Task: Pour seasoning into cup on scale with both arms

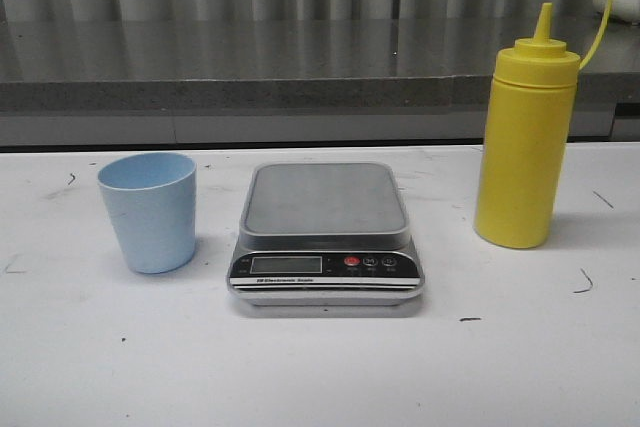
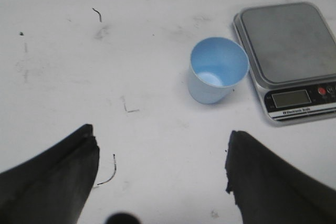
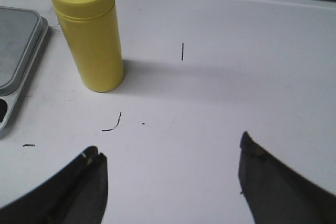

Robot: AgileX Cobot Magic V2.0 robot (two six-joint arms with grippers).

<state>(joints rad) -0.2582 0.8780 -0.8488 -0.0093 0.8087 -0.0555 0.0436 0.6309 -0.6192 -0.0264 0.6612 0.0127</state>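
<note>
The pale blue cup (image 1: 148,211) stands upright and empty on the table, just left of the silver scale (image 1: 325,199), not on it. The yellow seasoning bottle (image 1: 526,137) stands upright to the right of the scale, its tethered cap hanging off the nozzle. Neither arm shows in the front view. In the left wrist view my left gripper (image 2: 160,145) is open over bare table, well short of the cup (image 2: 217,76) and scale (image 2: 289,43). In the right wrist view my right gripper (image 3: 170,156) is open and empty, apart from the seasoning bottle (image 3: 90,38).
A grey ledge (image 1: 300,77) with corrugated wall behind runs along the table's back edge. The white tabletop (image 1: 320,367) carries small black pen marks. The scale's plate has nothing on it.
</note>
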